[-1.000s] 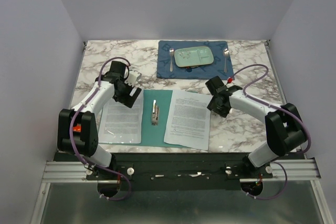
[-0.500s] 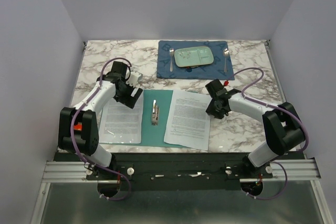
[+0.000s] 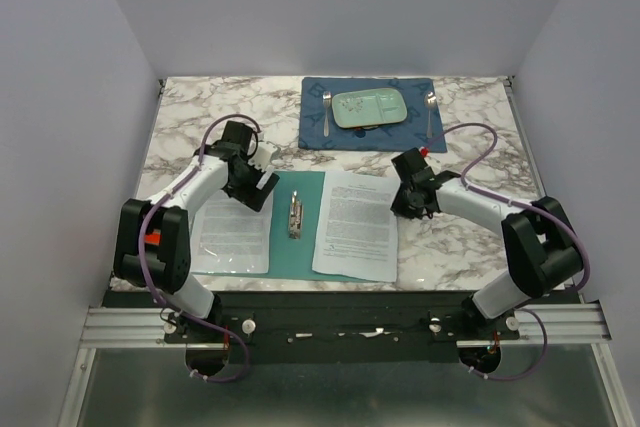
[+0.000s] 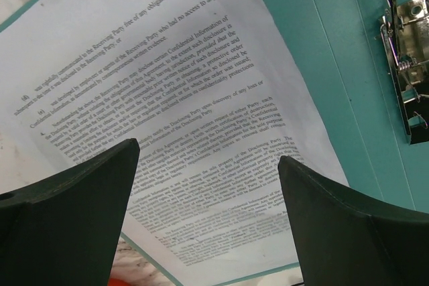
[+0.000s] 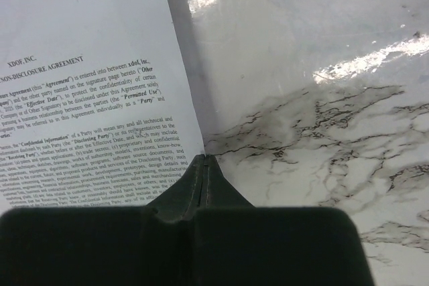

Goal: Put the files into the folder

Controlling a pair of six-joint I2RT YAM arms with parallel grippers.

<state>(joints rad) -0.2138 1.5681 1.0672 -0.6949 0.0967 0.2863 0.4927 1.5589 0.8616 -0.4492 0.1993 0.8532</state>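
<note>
The teal folder (image 3: 285, 247) lies open at the table's near middle, a metal clip (image 3: 296, 215) on its centre. One file (image 3: 230, 237) rests on the left leaf. My left gripper (image 3: 258, 187) hovers open over that sheet's upper right; the left wrist view shows printed text (image 4: 154, 98) between the spread fingers (image 4: 209, 152) and teal card (image 4: 322, 65) beside it. A second file (image 3: 355, 227) covers the right leaf and overhangs onto the marble. My right gripper (image 3: 405, 205) is shut at this sheet's right edge; in the right wrist view the paper (image 5: 87, 98) runs into the closed tips (image 5: 204, 157).
At the back a dark blue placemat (image 3: 315, 132) carries a pale green plate (image 3: 369, 107), a fork (image 3: 327, 112) and a spoon (image 3: 430, 112). Bare marble table (image 3: 200, 117) shows at the left and beside the right sheet (image 5: 301, 132). The clip (image 4: 405, 65) sits right of the left fingers.
My right gripper has closed from open to shut at the right sheet's edge, shifting slightly left. The left gripper has moved a little right over the left sheet, still open.
</note>
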